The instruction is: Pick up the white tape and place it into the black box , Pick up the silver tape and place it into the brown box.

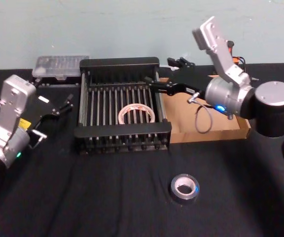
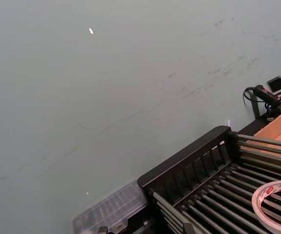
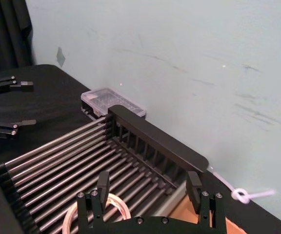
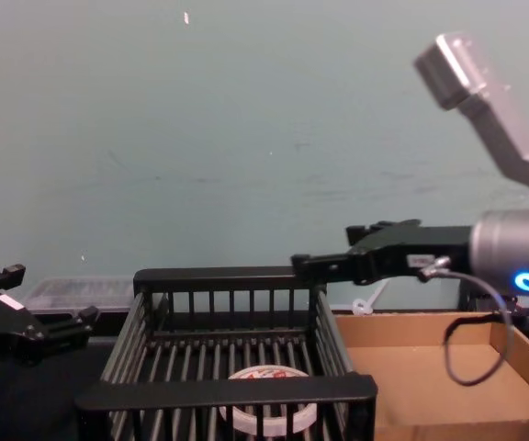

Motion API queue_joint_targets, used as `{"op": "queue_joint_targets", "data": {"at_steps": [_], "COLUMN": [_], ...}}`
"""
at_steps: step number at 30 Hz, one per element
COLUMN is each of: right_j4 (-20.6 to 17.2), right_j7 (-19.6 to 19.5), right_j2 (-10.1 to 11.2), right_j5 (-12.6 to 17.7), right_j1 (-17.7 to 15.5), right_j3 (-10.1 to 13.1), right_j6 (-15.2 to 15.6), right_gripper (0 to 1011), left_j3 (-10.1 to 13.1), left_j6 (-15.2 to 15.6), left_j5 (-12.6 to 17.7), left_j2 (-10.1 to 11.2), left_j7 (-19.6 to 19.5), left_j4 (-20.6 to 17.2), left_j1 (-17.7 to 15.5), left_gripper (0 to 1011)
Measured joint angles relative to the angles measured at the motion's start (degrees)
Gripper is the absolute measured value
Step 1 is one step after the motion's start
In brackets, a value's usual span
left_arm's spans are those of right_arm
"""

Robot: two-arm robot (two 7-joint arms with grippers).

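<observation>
I see the white tape [image 1: 136,114] lying flat on the barred floor of the black box [image 1: 123,131]. My right gripper [image 1: 151,82] hangs above the box's right rim, fingers spread wide, holding nothing. The silver tape [image 1: 184,188] sits on the black tablecloth [image 1: 97,197] in front, well apart from the brown box [image 1: 216,129]. My left gripper [image 1: 67,103] is parked left of the crate, fingers apart, empty. A clear plastic case [image 1: 60,66] sits behind.

silver arms with black joints, black grippers, blue light, looping grey cable [image 1: 201,118].
</observation>
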Motion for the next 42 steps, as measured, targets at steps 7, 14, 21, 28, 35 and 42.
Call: {"op": "queue_joint_targets", "data": {"at_steps": [7,14,21,28,35,42], "right_j4": [-7.65,-13.97,-21.59,-26.46,-28.65,-29.33], "right_j7": [-0.18,-0.39,-0.82,0.05,0.68,1.28], "right_j2": [4.44,8.65,13.70,17.64,20.51,22.88], "right_j5": [2.21,4.29,7.70,10.09,10.58,10.80], "right_j1": [-4.40,-8.92,-15.84,-20.74,-22.95,-23.54], "right_j3": [2.47,4.39,6.64,6.89,5.51,3.53], "right_j6": [3.10,5.61,8.92,11.07,12.68,14.01], "right_gripper": [1000,1002,1002,1002,1002,1002], "left_j3": [0.00,0.00,0.00,0.00,0.00,0.00], "left_j6": [0.00,0.00,0.00,0.00,0.00,0.00], "left_j5": [0.00,0.00,0.00,0.00,0.00,0.00], "left_j2": [0.00,0.00,0.00,0.00,0.00,0.00], "left_j7": [0.00,0.00,0.00,0.00,0.00,0.00], "left_j4": [0.00,0.00,0.00,0.00,0.00,0.00], "left_j1": [0.00,0.00,0.00,0.00,0.00,0.00], "left_gripper": [1001,1001,1001,1002,1001,1001]}}
